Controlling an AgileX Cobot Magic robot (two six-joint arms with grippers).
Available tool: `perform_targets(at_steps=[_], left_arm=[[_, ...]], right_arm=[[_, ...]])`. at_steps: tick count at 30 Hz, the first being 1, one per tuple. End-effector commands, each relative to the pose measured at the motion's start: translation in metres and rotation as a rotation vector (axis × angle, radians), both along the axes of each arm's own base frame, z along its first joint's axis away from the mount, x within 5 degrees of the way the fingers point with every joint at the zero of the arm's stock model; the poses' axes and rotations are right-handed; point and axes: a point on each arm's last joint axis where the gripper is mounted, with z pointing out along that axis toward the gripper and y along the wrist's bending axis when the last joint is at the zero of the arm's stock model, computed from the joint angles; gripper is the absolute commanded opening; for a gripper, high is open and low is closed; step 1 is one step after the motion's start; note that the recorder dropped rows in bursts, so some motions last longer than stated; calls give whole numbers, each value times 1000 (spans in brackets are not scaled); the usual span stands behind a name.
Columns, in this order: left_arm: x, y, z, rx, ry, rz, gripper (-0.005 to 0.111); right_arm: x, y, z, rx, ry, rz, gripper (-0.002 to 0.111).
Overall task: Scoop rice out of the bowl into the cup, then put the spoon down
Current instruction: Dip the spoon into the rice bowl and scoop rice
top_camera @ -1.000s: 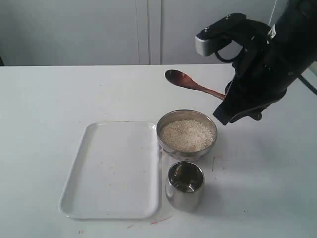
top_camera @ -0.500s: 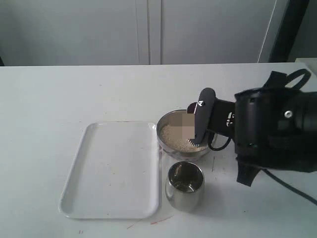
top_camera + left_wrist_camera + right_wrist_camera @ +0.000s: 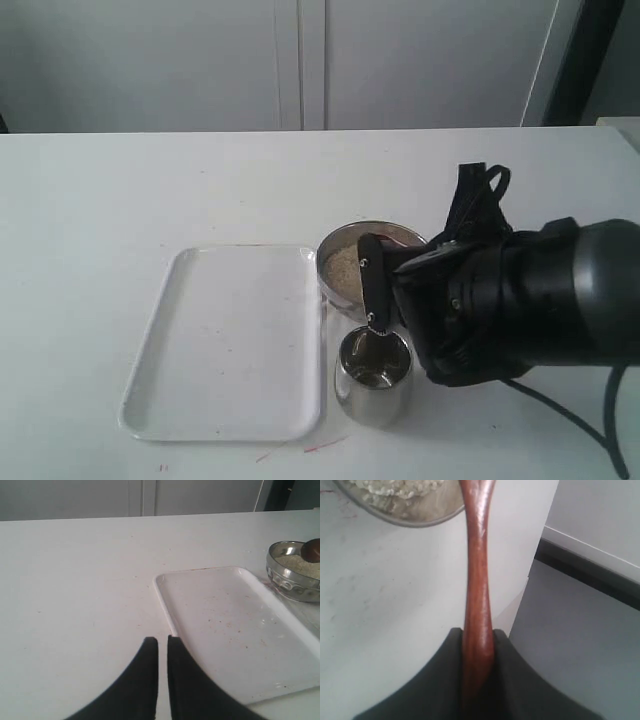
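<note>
The steel bowl [image 3: 340, 285] holds pale rice [image 3: 342, 264]; my right arm [image 3: 510, 300] covers its right half. In the right wrist view my right gripper [image 3: 477, 632] is shut on the handle of the reddish-brown spoon [image 3: 477, 575], which points toward the bowl [image 3: 415, 519] and its rice [image 3: 395, 490]. The left wrist view shows the spoon's head [image 3: 312, 550] over the rice [image 3: 297, 565] at the bowl's [image 3: 290, 582] far side. The steel cup [image 3: 373, 385] stands upright just in front of the bowl. My left gripper [image 3: 158, 641] is slightly open and holds nothing.
A white rectangular tray [image 3: 225, 345] lies left of the bowl and cup, its left edge by my left gripper's fingertips in the left wrist view [image 3: 240, 630]. The white table [image 3: 120, 200] stretches to the wall behind. Red marks dot the table near the cup.
My right arm came down from high at the back right with the spoon and swung forward and left. It now hides the bowl's right half beside the cup.
</note>
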Motion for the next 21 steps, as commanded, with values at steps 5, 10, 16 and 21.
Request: perform_targets(at_steps=[5, 10, 16, 21], left_arm=[[0, 0, 3, -8, -9, -7, 14], [0, 0, 3, -8, -9, -7, 14], [0, 0, 3, -8, -9, -7, 14], [0, 0, 3, -8, -9, -7, 14]], right_arm=[[12, -7, -7, -11, -58, -40, 0], [21, -12, -7, 2, -49, -67, 0], [23, -7, -7, 40, -31, -46, 0], [26, -13, -8, 55, -21, -69, 0]])
